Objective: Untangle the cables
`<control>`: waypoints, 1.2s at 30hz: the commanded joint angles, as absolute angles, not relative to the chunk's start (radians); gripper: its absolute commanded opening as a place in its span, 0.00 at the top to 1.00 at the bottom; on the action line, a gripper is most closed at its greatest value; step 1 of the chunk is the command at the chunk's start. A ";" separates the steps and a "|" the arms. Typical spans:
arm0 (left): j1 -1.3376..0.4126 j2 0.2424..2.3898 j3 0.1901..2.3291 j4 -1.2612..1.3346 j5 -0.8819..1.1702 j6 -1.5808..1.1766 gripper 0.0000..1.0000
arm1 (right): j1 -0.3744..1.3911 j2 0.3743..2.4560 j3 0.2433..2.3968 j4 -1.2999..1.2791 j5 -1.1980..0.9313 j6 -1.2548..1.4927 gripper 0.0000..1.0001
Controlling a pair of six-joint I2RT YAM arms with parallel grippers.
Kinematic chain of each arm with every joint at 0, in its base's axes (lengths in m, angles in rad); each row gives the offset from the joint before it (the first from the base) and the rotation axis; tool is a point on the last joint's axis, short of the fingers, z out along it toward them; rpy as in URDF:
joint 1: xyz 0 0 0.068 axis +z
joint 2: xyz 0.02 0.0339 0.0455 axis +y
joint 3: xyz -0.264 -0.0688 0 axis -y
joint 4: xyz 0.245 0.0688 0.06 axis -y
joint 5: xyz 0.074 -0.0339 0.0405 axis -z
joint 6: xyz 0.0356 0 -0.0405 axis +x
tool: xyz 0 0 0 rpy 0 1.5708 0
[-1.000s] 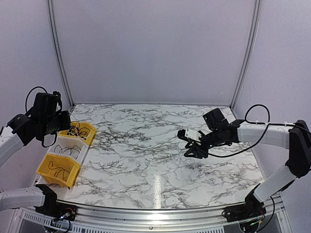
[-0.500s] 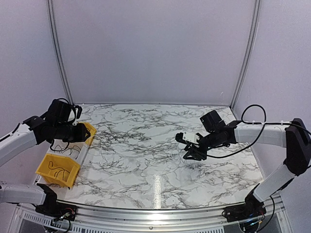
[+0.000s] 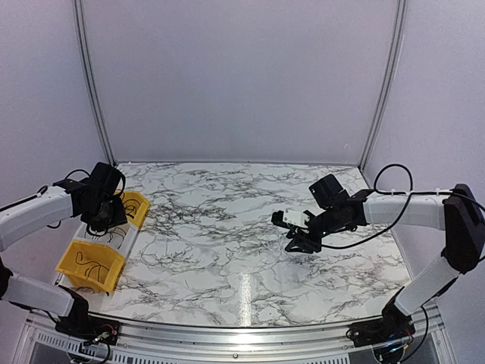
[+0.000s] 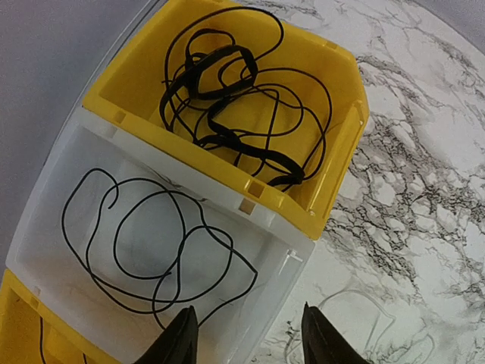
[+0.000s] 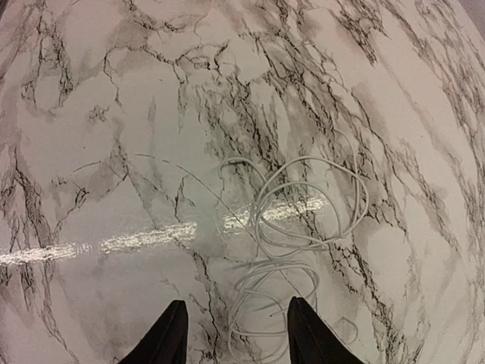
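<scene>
Left tool (image 4: 248,312), fingers spread and empty, hangs over the white bin (image 4: 297,256), where one black cable (image 4: 155,241) lies loose. Beyond it, the yellow bin (image 4: 337,178) holds tangled black cables (image 4: 235,114). Right tool (image 5: 236,305), likewise spread, hovers over a coiled pale cable (image 5: 303,220) on the marble surface (image 5: 114,114). The black cable in the white bin is probably the next pickup, calling for a descent onto one strand. Plain pale walls (image 3: 242,76) stand behind.

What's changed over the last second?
The left gripper came down and turned and now hangs over the white bin's edge, open and empty. The right gripper stayed nearly still above the pale cable, open as before. The yellow bins stayed put.
</scene>
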State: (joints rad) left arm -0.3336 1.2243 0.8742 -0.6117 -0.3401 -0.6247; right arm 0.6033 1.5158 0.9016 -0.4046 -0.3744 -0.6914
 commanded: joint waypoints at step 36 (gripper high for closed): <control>-0.213 1.170 0.829 -0.459 -0.446 -0.657 1.00 | 0.640 1.552 0.947 -0.437 -0.331 -0.719 0.55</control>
State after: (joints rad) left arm -0.2169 1.2785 0.7715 -0.3405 -0.3550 -0.7128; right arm 0.6247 1.5448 0.9070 -0.4248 -0.3458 -0.7101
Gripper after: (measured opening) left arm 0.019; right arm 0.455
